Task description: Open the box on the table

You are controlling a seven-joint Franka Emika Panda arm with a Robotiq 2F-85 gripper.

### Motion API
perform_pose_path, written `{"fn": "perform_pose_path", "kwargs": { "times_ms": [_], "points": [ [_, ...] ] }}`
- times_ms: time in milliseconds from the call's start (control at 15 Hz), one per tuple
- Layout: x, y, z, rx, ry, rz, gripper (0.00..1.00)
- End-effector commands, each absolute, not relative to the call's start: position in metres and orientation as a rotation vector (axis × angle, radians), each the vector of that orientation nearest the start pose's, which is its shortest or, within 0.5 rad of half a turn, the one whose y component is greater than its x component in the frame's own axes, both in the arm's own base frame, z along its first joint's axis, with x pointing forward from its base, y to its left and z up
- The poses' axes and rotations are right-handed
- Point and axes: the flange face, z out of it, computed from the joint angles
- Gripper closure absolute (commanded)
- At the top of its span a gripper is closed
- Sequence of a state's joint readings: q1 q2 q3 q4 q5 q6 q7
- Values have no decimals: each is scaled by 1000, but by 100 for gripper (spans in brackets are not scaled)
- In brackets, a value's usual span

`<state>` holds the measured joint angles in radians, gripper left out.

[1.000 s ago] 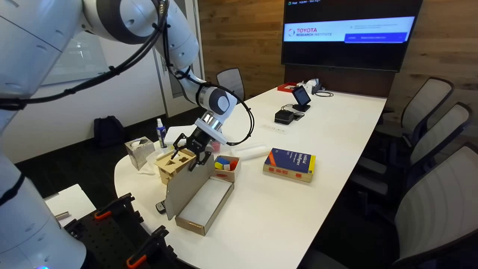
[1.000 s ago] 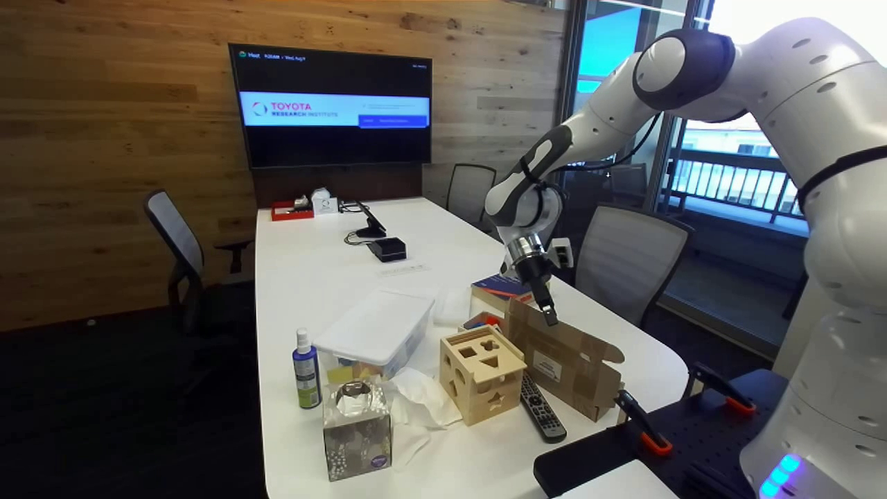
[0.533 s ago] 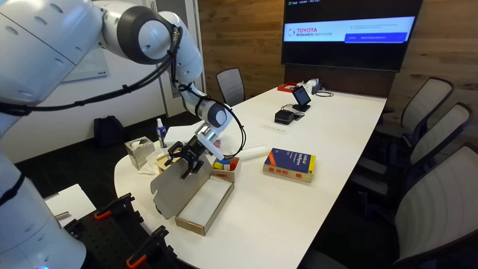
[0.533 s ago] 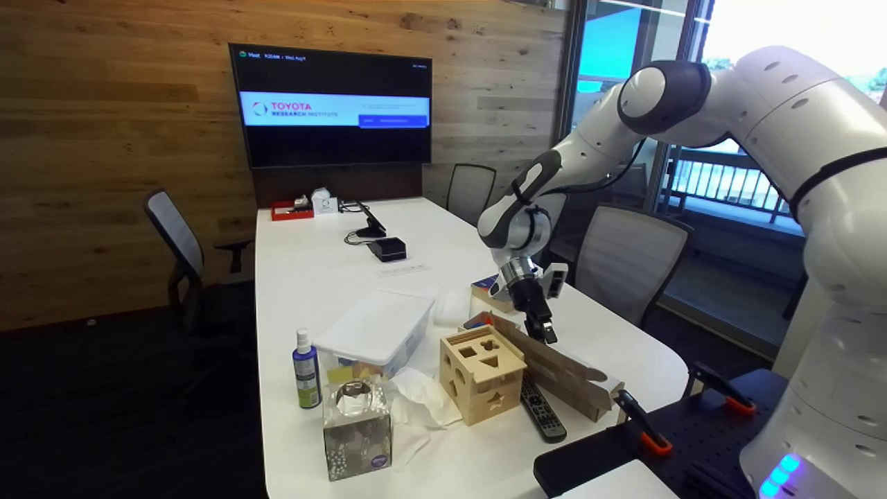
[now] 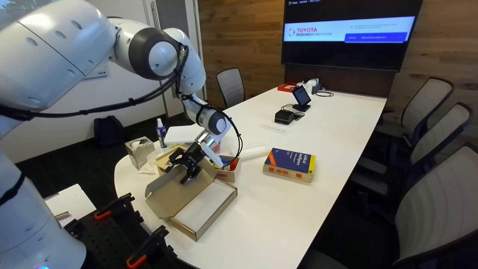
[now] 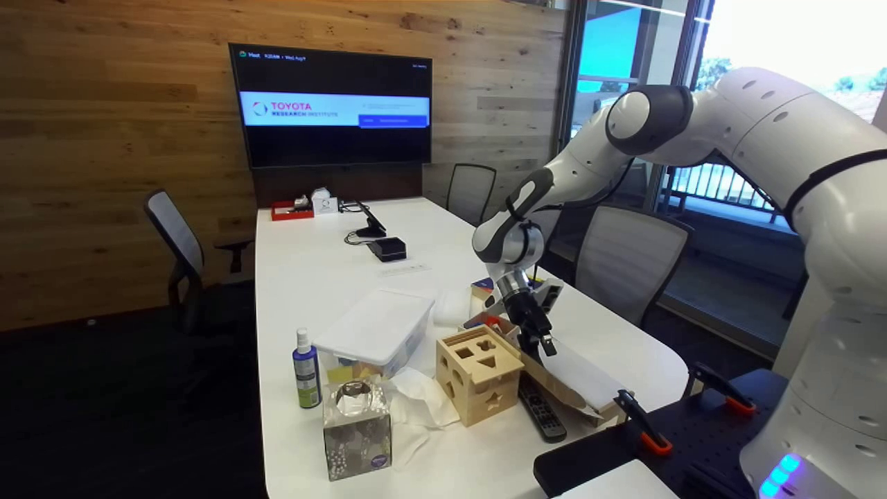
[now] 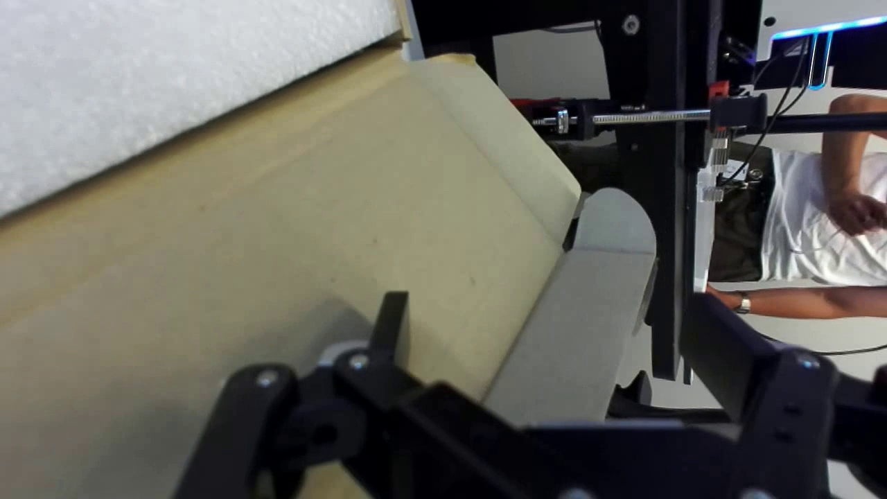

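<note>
The tan cardboard box lies on the white table. Its lid is swung open and leans far back, low toward the table, with its inner face up. A white pad fills the box. My gripper is over the lid, fingers spread and nothing between them. In the wrist view, the gripper has one finger close to the inner face of the lid and the other beyond the lid's front flap. I cannot tell if a fingertip touches it. In an exterior view my gripper partly hides the lid.
The wooden cube and a remote are close behind the lid. A small box of coloured blocks stands at the box's far end. A thick book, tissue box and spray bottle are also on the table.
My gripper has moved down toward the lid's inside. The lid has tipped from nearly upright to far back. The box has shifted slightly, and the wooden cube has moved a little away from it.
</note>
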<state>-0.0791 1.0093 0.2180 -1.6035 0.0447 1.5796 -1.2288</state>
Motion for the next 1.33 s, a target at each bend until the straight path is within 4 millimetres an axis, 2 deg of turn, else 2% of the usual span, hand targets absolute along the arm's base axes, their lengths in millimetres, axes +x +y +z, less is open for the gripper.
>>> {"fn": "perform_pose_path", "kwargs": {
  "times_ms": [0, 400, 1267],
  "points": [
    [538, 77, 2, -1777, -1421, 886, 0],
    [545, 56, -24, -1893, -1372, 833, 0],
    [553, 24, -54, -1977, -1322, 868, 0]
  ]
}}
